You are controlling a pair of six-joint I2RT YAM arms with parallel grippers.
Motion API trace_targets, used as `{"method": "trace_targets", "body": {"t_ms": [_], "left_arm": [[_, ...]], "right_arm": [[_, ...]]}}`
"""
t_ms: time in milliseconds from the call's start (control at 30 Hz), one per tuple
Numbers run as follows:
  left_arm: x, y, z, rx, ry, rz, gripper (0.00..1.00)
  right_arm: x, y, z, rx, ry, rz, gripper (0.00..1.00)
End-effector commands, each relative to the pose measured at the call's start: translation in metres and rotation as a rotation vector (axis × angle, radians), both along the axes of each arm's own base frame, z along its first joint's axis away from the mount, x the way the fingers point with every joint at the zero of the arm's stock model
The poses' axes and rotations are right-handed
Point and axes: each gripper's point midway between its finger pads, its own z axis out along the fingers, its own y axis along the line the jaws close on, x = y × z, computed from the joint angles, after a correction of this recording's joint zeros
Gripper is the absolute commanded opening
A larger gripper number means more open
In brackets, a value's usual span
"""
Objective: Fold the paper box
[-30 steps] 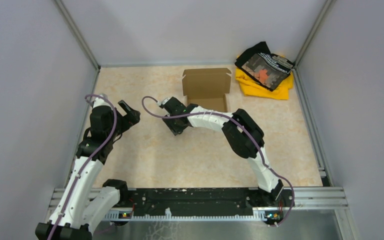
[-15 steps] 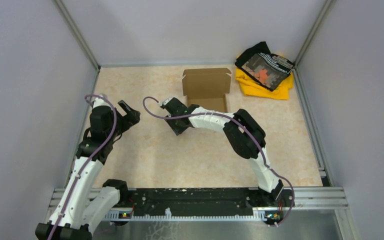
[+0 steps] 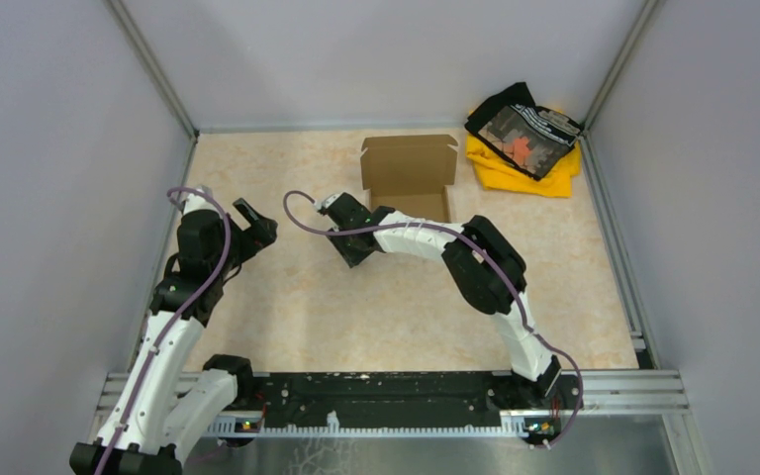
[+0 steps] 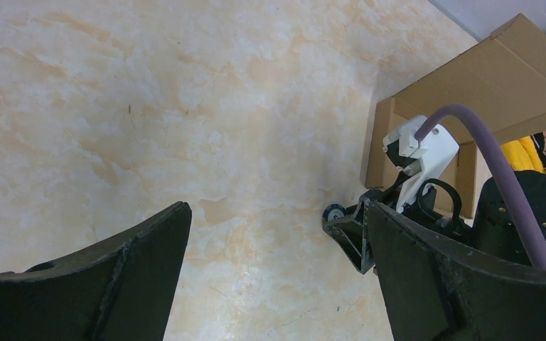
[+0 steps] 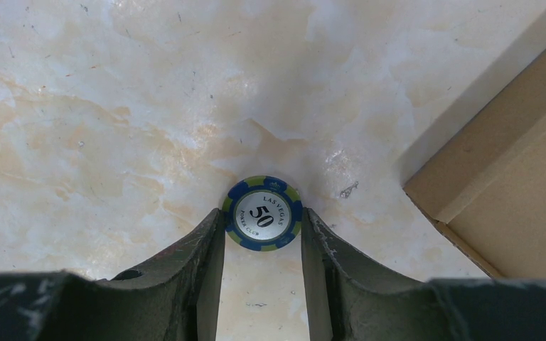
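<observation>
Plain grey walls with aluminium corner posts enclose a beige marbled tabletop, evenly lit

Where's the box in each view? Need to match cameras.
Top external: box at upper centre, just beyond the right end effector.
Left wrist: upper right, behind that end effector.
Right wrist: right edge, only a corner in frame.
Shared landmark: the right end effector, off the box's near-left corner, with a chip between its fingers.

One paper box, one poker chip, one cloth pile, two arms: left arm, right arm.
</observation>
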Motion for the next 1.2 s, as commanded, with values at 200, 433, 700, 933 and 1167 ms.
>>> {"method": "trace_targets", "body": {"t_ms": [200, 433, 700, 933, 1167], "left_arm": [[0.0, 0.0, 0.004, -0.012, -0.024, -0.001, 0.99], [0.0, 0.0, 0.003, -0.012, -0.023, -0.001, 0.99], [0.0, 0.0, 0.002, -0.014, -0.021, -0.001, 0.99], [0.001, 0.0, 0.004, -0.014, -0.025, -0.003, 0.99], [0.002, 0.0, 0.006, -0.01, -0.029, -0.004, 0.99]], "right_arm": [[-0.005, -0.013, 0.019, -0.013, -0.003, -0.013, 0.35], [-0.004, -0.012, 0.026, -0.001, -0.011, -0.014, 0.35], [-0.009, -0.008, 0.028, 0.008, 0.0, 0.013, 0.47], [-0.011, -0.005, 0.04, 0.051, -0.027, 0.014, 0.53], [-0.018, 0.007, 0.048, 0.092, -0.016, 0.071, 0.66]]}}
